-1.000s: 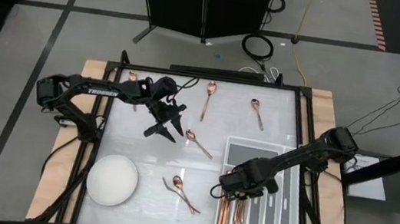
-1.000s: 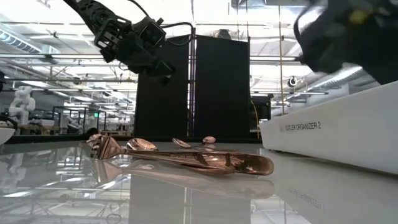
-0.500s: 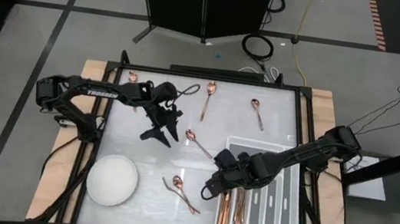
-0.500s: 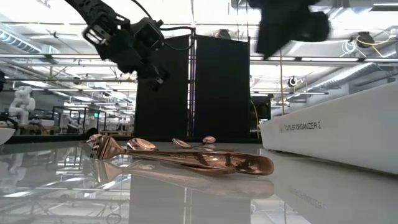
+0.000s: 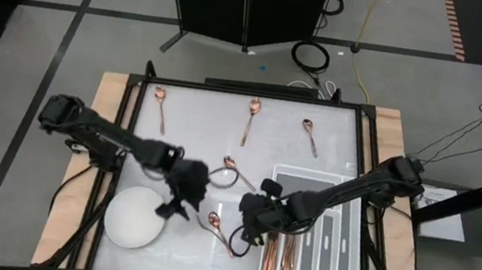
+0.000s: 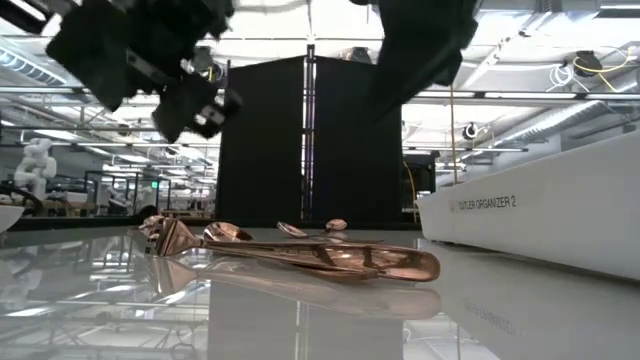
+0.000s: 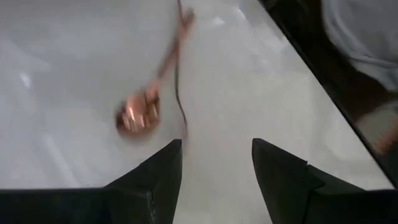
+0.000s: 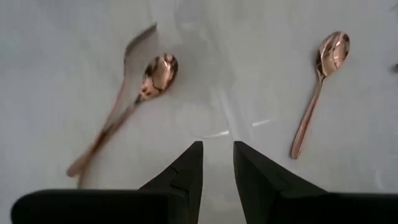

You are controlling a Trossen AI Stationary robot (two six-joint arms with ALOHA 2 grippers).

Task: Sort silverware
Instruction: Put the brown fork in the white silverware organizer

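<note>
Movement of both arms toward the middle of the table is what has changed within the last second. The left gripper, which had been held above the table's upper left part near a spoon, has been swung down and is now placed just beside the white bowl, with its jaws partly open and nothing between them; in the left wrist view a spoon is seen ahead of the open fingers. The right gripper, which had been over the grey tray, has been drawn off the tray's left edge and is now held over the crossed spoon and fork lying between the bowl and the tray. Its jaws are seen partly open with only a narrow gap, and nothing is gripped. In the right wrist view that pair and a further spoon are shown lying flat ahead of the fingers. Several pieces already lie in the tray's left compartments, while five spoons and the fork remain loose on the table, three of them along the far edge. It is judged that a delivery has been finished and that a new pick is being lined up, with both arms now close together near the same pieces, so a clash may be risked.
</note>
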